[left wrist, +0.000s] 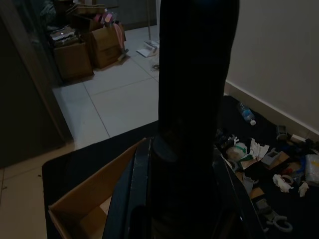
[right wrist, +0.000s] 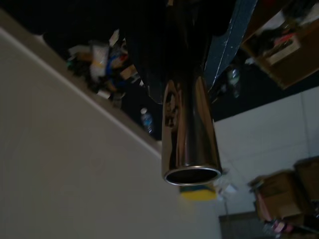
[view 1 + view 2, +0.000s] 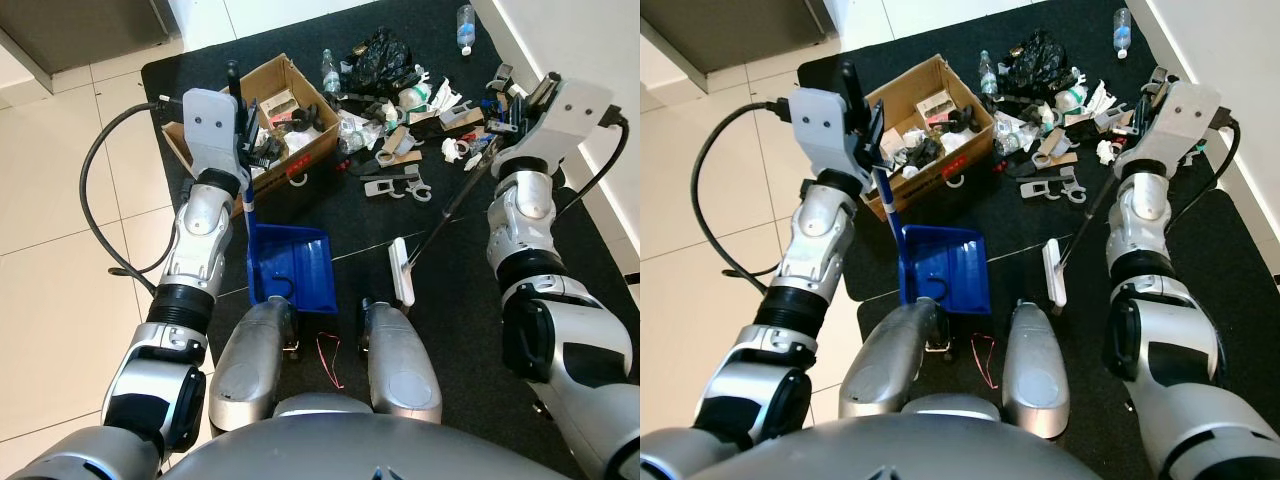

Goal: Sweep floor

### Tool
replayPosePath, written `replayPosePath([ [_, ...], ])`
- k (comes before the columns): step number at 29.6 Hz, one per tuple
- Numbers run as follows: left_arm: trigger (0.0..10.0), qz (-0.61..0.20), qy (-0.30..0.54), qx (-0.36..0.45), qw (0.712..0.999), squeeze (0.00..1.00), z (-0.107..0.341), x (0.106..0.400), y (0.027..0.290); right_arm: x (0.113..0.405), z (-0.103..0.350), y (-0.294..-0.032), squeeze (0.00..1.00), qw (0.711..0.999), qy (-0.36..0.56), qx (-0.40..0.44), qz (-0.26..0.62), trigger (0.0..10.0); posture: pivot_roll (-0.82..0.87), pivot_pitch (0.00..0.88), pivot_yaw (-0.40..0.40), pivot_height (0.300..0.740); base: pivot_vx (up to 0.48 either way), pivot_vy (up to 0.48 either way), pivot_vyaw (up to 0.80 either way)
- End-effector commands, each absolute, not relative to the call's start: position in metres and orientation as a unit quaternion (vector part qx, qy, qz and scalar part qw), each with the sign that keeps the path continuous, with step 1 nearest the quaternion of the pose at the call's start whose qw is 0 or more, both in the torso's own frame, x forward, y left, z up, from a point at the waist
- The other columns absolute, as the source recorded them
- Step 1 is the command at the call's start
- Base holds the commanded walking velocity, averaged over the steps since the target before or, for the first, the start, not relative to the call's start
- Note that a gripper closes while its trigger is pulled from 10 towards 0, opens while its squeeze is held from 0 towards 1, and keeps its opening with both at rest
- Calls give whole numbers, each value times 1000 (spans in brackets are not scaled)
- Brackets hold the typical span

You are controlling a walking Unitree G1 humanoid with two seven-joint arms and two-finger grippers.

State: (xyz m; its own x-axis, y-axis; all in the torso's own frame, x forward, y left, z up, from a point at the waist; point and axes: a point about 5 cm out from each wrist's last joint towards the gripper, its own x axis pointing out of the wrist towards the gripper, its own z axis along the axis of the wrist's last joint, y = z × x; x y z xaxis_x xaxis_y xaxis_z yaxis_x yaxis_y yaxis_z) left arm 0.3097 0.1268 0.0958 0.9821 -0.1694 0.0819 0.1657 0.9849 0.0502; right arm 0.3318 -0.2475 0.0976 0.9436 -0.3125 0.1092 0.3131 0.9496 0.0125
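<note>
A black mat [image 3: 470, 300] covers the floor, carrying an open cardboard box [image 3: 270, 125] and scattered litter [image 3: 415, 110] beyond. The left arm reaches forward, its left gripper [image 3: 238, 120] clenched on the upright handle of the blue dustpan [image 3: 290, 270] just before the robot's knees. The right gripper [image 3: 520, 105] grasps the thin broom [image 3: 440, 225], whose white head rests on the mat beside the pan.

dustpan [image 3: 292, 268]: blue, open tray flat on your black mat, just ahead of the robot's knees, handle rising upright | broom [image 3: 402, 271]: white head down on the mat right of the dustpan, thin dark pole slanting up to the right | pole end [image 2: 192, 149]: shiny metal tube, probably hollow
</note>
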Motion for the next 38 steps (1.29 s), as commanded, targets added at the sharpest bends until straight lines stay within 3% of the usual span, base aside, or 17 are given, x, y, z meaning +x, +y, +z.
replayPosePath([
  [1,10000,-78,-45,22,996,0,98,313,126,336,119,-254,0,979,-108,-27,-170,10000,100,108,6,740,0,-480,0],
  [28,10000,-72,-49,26,996,0,100,318,126,337,123,-251,0,977,-120,-38,-173,10000,103,106,11,740,0,-464,0],
  [38,10000,-71,-49,27,996,0,100,318,126,337,121,-249,0,978,-118,-39,-169,10000,103,109,12,740,0,-105,0],
])
